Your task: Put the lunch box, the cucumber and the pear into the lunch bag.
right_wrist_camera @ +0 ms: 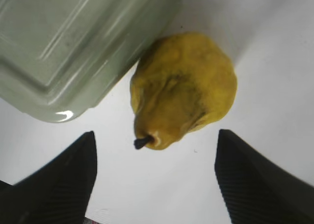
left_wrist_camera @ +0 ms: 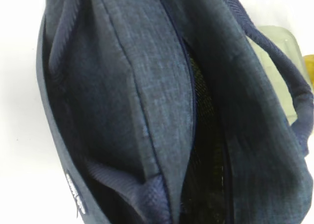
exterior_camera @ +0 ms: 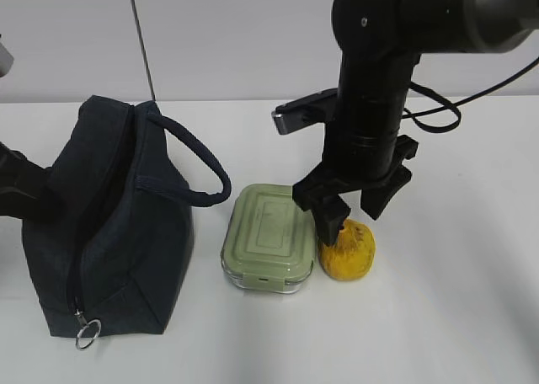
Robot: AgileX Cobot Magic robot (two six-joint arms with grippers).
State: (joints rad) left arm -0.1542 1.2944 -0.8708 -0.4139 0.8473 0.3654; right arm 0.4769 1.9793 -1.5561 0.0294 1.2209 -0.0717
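1. Metal ring zip pull [exterior_camera: 88, 333] hangs at near end of the lunch bag [exterior_camera: 109, 232], nearest thing on the white desk [exterior_camera: 438, 317].
2. Lunch bag: dark navy fabric, stands on left of desk w/ zip top gaping; left wrist view shows the dark inside thru the opening [left_wrist_camera: 206, 150]. One loop handle [exterior_camera: 198, 161] arcs out to the right.
3. Lunch box [exterior_camera: 269, 237]: pale sage-green lid on clear base, mid desk, just right of bag, a little apart from it.
4. Pear [exterior_camera: 347, 249]: lumpy yellow-orange, on desk touching or nearly touching right side of lunch box; in right wrist view the stem [right_wrist_camera: 142, 142] points toward the bottom left.
5. Right claw [exterior_camera: 354, 207]: hangs over pear, jaws spread wide, one finger [right_wrist_camera: 59, 180] on the box side, the other on the far-right side; pads not touching the fruit in wrist view.
6. Left claw: only a dark bit of arm [exterior_camera: 21, 190] shows at left edge beside the bag; can't tell if open or closed.
7. Cucumber: not visible in any view.
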